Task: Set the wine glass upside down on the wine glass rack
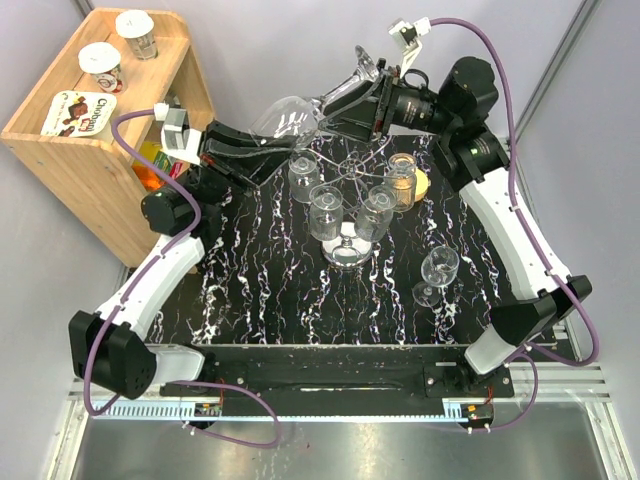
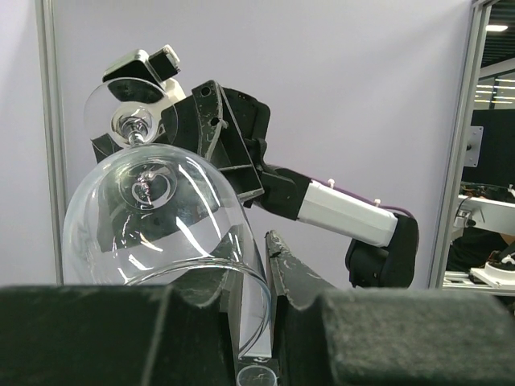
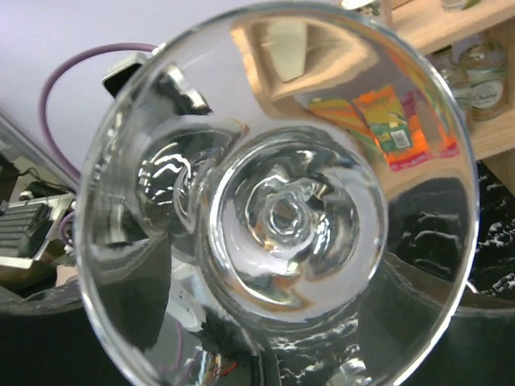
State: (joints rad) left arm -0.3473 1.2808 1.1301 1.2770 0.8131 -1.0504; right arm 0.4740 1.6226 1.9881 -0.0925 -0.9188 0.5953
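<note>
Arms are reaching above the rack [image 1: 345, 255]: left end effector [image 1: 275, 155] is clamping the wine glass [image 1: 290, 118] by its rim, right end effector [image 1: 340, 108] is standing wide around its stem.

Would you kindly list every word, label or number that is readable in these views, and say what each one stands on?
"Choco...": on the flat white and brown pack lying on top of the wooden shelf; its last letters are blurred.
Two lidded cups beside it: print too small to read.
Orange packet in the right wrist view: print blurred.
Bottle label there: blurred.
</note>
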